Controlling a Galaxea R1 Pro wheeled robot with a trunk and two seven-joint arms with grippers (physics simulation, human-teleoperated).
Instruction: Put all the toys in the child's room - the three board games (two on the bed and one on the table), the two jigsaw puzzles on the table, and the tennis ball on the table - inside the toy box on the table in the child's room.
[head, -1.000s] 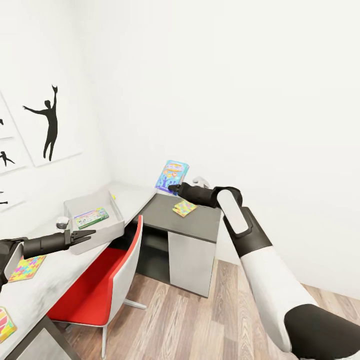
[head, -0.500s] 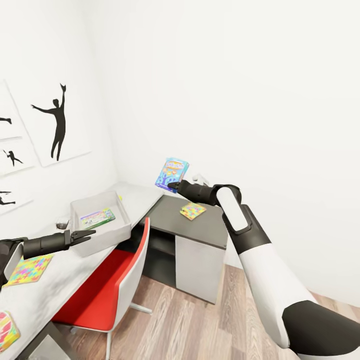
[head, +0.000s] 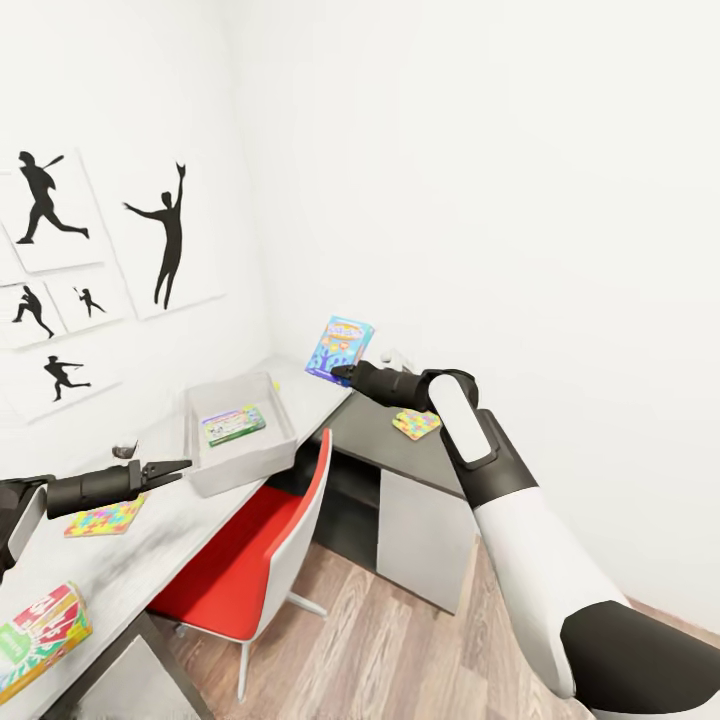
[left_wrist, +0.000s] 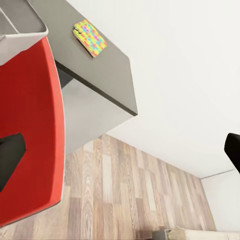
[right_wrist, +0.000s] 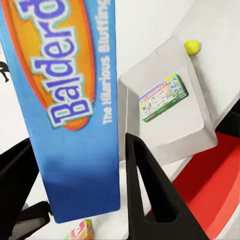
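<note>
Right gripper (head: 342, 374) is clamping the blue board game (head: 340, 348) upright, above the dark desk (head: 385, 440). Toy box (head: 238, 462) is sitting on the table (head: 150, 545), lower and leftward, holding a pale-green game (head: 233, 424). Left gripper (head: 170, 466) is hovering beside it, fingers wide open.

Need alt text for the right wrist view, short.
A blue Balderdash game box is held between the right gripper's black jaws, to the left of the grey toy box, which holds one green-edged game box. A yellow tennis ball lies just outside it.
</note>
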